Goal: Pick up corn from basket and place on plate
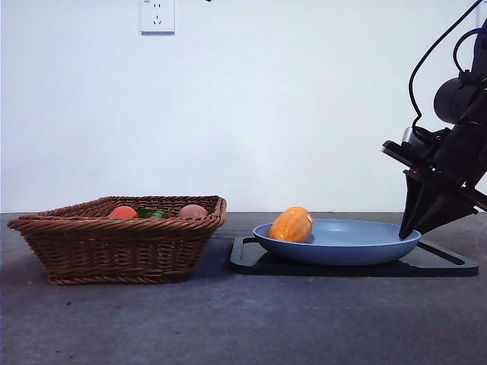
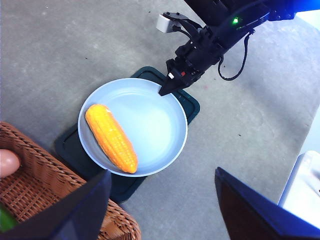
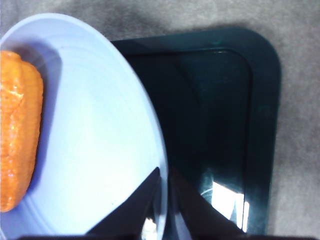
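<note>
At centre right of the front frame, the corn (image 1: 291, 225) lies on the plate (image 1: 358, 247). The right gripper (image 3: 162, 176), fingers nearly together, straddles its rim. Lifting now could tip the plate. The left gripper (image 2: 162, 200) hovers, fingers apart, near the basket (image 1: 114, 247).

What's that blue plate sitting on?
The plate sits on a flat black tray on the grey table. The corn lies in the plate. The right gripper pinches its rim. The tray's middle, under the plate, is hidden.
</note>
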You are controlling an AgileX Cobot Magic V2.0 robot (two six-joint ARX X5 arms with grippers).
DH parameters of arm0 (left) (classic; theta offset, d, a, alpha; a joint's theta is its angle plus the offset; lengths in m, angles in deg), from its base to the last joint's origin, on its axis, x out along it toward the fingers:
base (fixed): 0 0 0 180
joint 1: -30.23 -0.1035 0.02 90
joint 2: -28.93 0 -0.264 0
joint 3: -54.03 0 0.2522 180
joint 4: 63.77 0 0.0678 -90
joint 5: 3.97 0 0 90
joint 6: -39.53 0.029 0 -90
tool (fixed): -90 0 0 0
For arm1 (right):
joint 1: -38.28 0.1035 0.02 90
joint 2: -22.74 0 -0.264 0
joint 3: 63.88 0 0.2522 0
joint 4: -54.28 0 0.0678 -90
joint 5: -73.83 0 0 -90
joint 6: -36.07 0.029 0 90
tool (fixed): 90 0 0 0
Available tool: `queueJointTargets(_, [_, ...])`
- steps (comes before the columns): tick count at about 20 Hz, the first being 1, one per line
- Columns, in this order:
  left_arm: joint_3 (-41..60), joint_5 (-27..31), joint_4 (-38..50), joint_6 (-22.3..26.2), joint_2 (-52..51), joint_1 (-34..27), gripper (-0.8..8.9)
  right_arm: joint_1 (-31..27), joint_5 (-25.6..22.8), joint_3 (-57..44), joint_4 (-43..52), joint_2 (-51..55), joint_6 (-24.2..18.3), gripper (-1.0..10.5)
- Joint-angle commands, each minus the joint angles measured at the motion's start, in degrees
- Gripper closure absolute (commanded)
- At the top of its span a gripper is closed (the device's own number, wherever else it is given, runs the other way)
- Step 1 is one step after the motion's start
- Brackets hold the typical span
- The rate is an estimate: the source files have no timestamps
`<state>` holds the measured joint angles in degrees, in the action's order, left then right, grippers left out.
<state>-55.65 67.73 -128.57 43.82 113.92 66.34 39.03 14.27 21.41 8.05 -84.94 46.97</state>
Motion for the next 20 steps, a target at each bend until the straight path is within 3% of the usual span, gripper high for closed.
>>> queueJointTargets(1, [-1.5,-0.1,-0.2,-0.5,0.3,0.2,4.75,0.2,0.5,1.1,0.2,-0.9,-0.8,8.3])
queueJointTargets(4, [-1.5,-0.1,-0.4,-0.3,0.3,0.2,4.75,0.2,0.4,1.2,0.5,-0.9,-0.9,7.1])
queueJointTargets(9, [-1.5,0.7,-1.0,-0.2,0.3,0.2,4.75,-1.0,1.1,2.1,-3.4,3.3,-2.0,7.1])
queueJointTargets(14, [-1.5,0.7,-1.8,0.2,0.3,0.1,4.75,-1.1,1.1,2.1,-12.3,15.4,-5.9,7.1])
queueJointTargets(20, [-1.5,0.8,-5.0,0.2,0.3,0.1,4.84,5.7,1.1,2.1,-24.5,31.5,-10.4,7.3])
